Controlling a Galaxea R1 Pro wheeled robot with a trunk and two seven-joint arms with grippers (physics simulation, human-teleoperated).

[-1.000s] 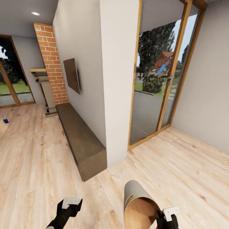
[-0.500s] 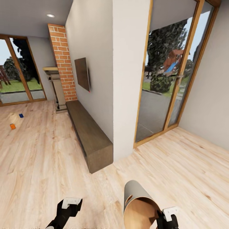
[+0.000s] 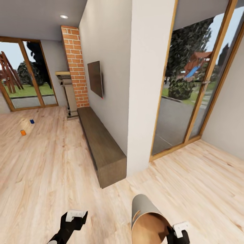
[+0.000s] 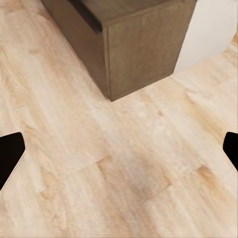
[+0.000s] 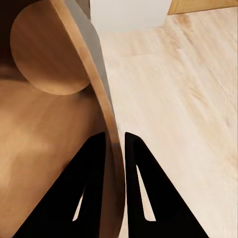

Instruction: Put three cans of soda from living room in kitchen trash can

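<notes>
- Nearest to me, the right end effector [image 3: 178, 233] is clamped on the rim of the tash can [image 3: 145, 217]. In the right wrist view its two black fingers [image 5: 89, 188] pinch the bin's wall [image 5: 106, 124], one inside against the brown lining and one outside.
- The bin is carried tilted, with its open mouth turned toward the robot, its grey shell facing up and an oval handle cut-out showing near the rim.
- The left end effector [image 3: 75, 219] hangs over bare floor with nothing in it. Its fingertips [image 4: 10, 153] sit at opposite edges of the left wrist view, spread wide.
- Beneath both arms lies the pale wood plank floor [image 3: 44, 176].
- A little farther on, a long dark wood cabinet [image 3: 101, 145] runs along the grey wall. Its near end also shows in the left wrist view [image 4: 134, 44].
- Above it a flat dark screen [image 3: 95, 78] hangs on the wall, and a white pillar [image 3: 149, 84] stands just beside the cabinet's end.
- To the right of the pillar are wood-framed glass doors [image 3: 189, 91].
- Past the cabinet rises the brick fireplace [image 3: 76, 71].
- Far off on the living room floor lie an orange can of soda [image 3: 23, 133] and a dark blue can of soda [image 3: 32, 121], near each other and well apart from the bin.
</notes>
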